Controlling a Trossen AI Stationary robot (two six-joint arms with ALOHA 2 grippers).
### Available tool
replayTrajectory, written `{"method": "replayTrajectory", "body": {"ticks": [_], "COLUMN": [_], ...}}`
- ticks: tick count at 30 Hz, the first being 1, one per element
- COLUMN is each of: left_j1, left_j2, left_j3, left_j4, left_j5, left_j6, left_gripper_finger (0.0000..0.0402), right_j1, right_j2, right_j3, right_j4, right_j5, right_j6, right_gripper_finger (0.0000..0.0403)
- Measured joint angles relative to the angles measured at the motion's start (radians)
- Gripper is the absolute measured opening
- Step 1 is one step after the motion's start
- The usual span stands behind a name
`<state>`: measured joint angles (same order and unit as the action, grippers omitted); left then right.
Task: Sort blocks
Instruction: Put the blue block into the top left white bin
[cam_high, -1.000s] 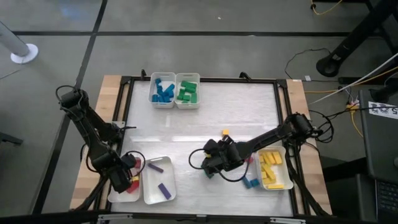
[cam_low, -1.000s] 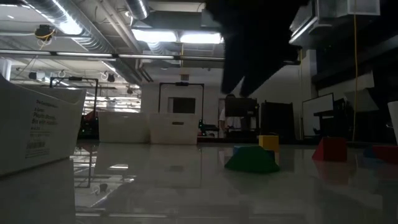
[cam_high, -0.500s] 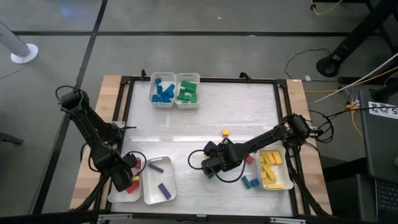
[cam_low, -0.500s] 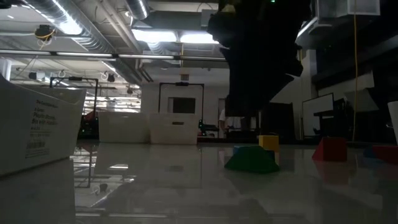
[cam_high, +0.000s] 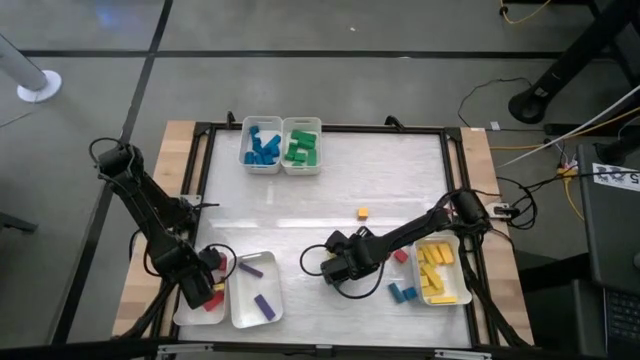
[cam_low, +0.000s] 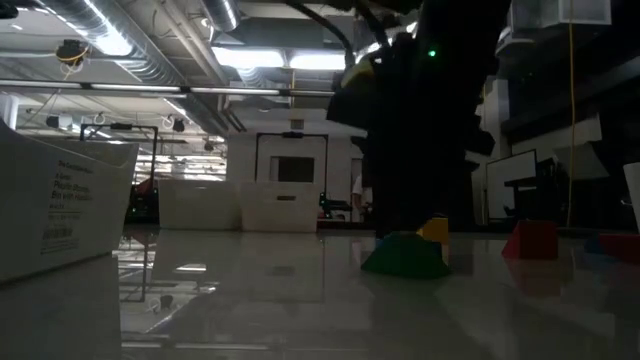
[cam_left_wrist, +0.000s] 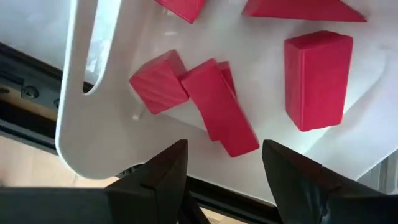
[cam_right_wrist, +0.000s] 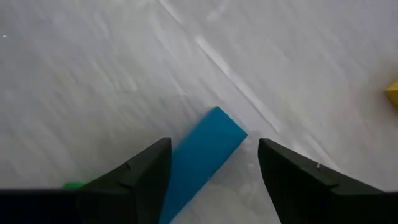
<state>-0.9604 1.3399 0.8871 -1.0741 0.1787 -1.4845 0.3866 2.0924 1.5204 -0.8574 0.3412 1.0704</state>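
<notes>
My left gripper (cam_high: 203, 287) hangs open over the white tray of red blocks (cam_high: 190, 312) at the near left. In the left wrist view a red bar (cam_left_wrist: 219, 107) lies below the open fingers (cam_left_wrist: 225, 149), leaning on a red cube (cam_left_wrist: 157, 83). My right gripper (cam_high: 335, 270) points down, open, near the table's middle front. A blue bar (cam_right_wrist: 202, 155) lies flat on the table under the right gripper (cam_right_wrist: 212, 149), one finger on each side and clear of it. A green block (cam_low: 405, 255) sits on the table beside it.
A purple tray (cam_high: 257, 290) stands next to the red one, and blue (cam_high: 262, 145) and green (cam_high: 301, 145) trays stand at the far edge. A yellow tray (cam_high: 438, 270) is at the near right. A yellow cube (cam_high: 362, 213), a red block (cam_high: 401, 256) and blue blocks (cam_high: 403, 294) lie loose.
My right gripper has come down toward the table beside the green block, moving a little toward the near edge. The blocks on the table have stayed where they were.
</notes>
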Motion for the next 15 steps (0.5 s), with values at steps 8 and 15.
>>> {"method": "replayTrajectory", "body": {"ticks": [8,15], "left_j1": [0.0,0.0], "left_j2": [0.0,0.0], "left_j3": [0.0,0.0], "left_j4": [0.025,0.063], "left_j5": [-0.002,-0.011], "left_j6": [0.0,0.0], "left_gripper_finger": [0.0195,0.0195], "right_j1": [-0.002,-0.001], "right_j2": [0.033,0.031], "right_j3": [-0.008,-0.025], "right_j4": [0.034,0.058], "right_j5": [-0.013,-0.012], "right_j6": [0.031,0.028], "right_gripper_finger": [0.0239,0.0194]}}
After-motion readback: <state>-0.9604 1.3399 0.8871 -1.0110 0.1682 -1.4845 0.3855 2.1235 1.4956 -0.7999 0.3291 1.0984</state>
